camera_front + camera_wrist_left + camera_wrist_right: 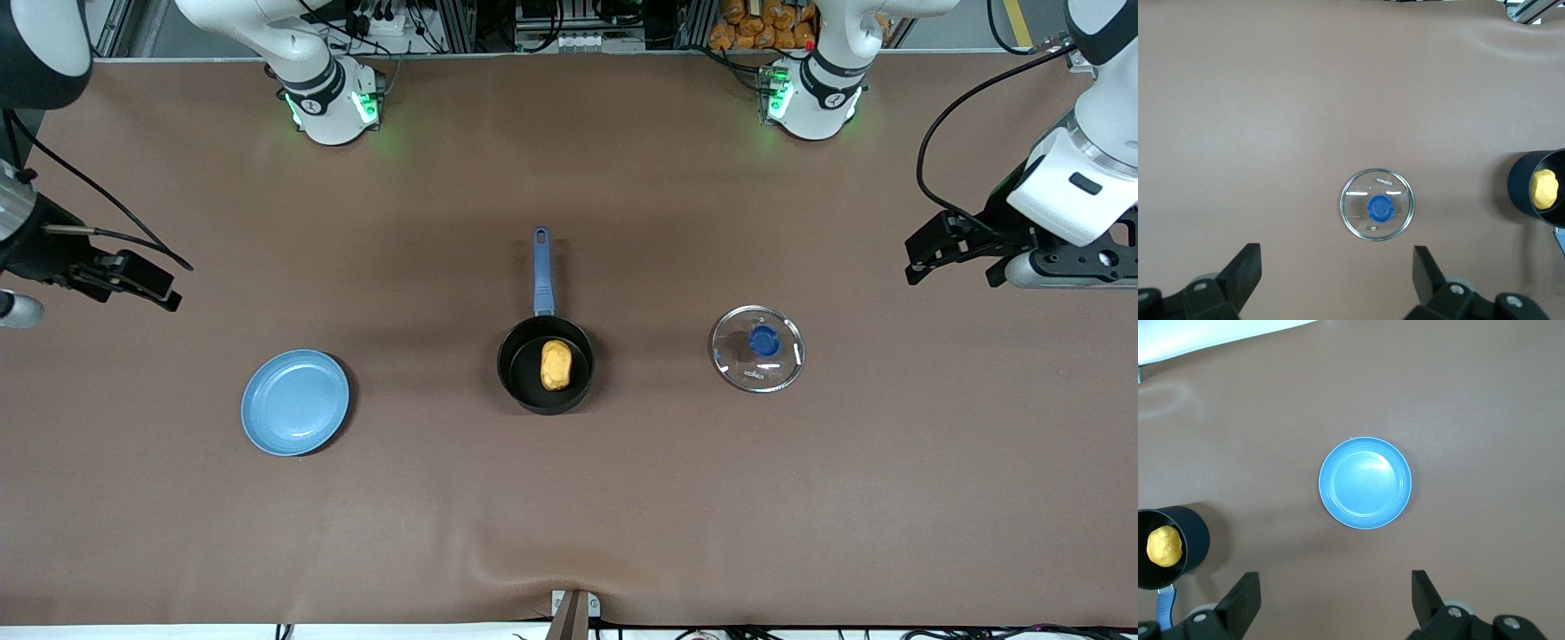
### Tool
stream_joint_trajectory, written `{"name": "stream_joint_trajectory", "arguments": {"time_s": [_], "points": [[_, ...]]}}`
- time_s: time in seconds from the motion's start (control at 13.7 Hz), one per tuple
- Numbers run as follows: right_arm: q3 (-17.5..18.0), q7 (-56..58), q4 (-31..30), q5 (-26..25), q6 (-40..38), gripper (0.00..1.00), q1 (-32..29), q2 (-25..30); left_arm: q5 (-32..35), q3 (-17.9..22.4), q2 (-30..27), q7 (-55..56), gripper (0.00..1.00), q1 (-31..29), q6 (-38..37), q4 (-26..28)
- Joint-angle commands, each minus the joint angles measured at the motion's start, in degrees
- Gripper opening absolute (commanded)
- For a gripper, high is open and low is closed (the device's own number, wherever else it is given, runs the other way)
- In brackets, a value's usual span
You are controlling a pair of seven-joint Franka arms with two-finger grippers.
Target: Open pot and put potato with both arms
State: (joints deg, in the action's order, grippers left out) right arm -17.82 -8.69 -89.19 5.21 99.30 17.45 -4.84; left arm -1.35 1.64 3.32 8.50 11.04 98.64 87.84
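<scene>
The black pot (pixel 516 366) stands open at the table's middle, its blue handle (pixel 541 271) pointing toward the robots' bases. The yellow-orange potato (pixel 556 364) lies inside it. The glass lid (pixel 757 348) with its blue knob lies flat on the table beside the pot, toward the left arm's end. My left gripper (pixel 925 258) is open and empty, up over the table's left-arm end. Its wrist view (pixel 1337 267) shows the lid (pixel 1377 204), pot (pixel 1519 190) and potato (pixel 1543 189). My right gripper (pixel 164 289) is open and empty over the right-arm end, also seen in its wrist view (pixel 1336 590).
A light-blue plate (pixel 295 402) lies empty beside the pot toward the right arm's end; it also shows in the right wrist view (pixel 1365 483), along with the pot (pixel 1197 527). The brown mat has a small bump at the edge nearest the front camera (pixel 533 578).
</scene>
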Motion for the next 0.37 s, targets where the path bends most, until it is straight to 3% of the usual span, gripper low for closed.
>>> {"name": "stream_joint_trajectory", "arguments": {"time_s": [0.0,0.29], "points": [[1.2,0.7,-1.7,-0.6,2.9,1.00,-1.0,0.9,2.6,-0.8,0.2,-0.2,1.00,-0.7,-1.3,-0.9],[1.2,0.7,-1.7,-0.6,2.7,1.00,-1.5,1.0,2.7,-0.8,0.2,-0.2,1.00,-0.5,-1.3,-1.0]]}}
